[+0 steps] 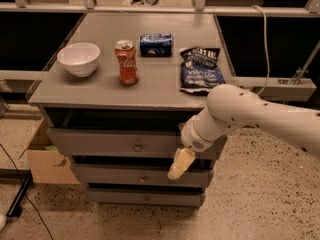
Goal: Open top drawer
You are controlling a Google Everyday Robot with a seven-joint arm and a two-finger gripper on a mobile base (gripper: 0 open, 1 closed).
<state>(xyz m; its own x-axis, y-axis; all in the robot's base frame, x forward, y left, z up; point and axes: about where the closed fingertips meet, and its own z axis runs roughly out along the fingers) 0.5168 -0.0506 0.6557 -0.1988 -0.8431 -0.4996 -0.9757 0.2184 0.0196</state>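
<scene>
The top drawer (100,143) is the widest grey front just under the cabinet top, with a small round metal knob (137,147) at its centre. A dark gap shows above it. My gripper (179,165) hangs from the white arm (250,114) in front of the drawer's right end. It points down and reaches over the mid-sized drawer front (125,176), to the right of and a little below the knob, apart from it. The narrowest drawer front (145,198) is lowest.
On the cabinet top (160,91) stand a white bowl (78,58), a red soda can (126,63), a blue soda can on its side and a dark chip bag (201,70). A cardboard box (45,159) sits on the floor at the left. A cable (20,196) runs there.
</scene>
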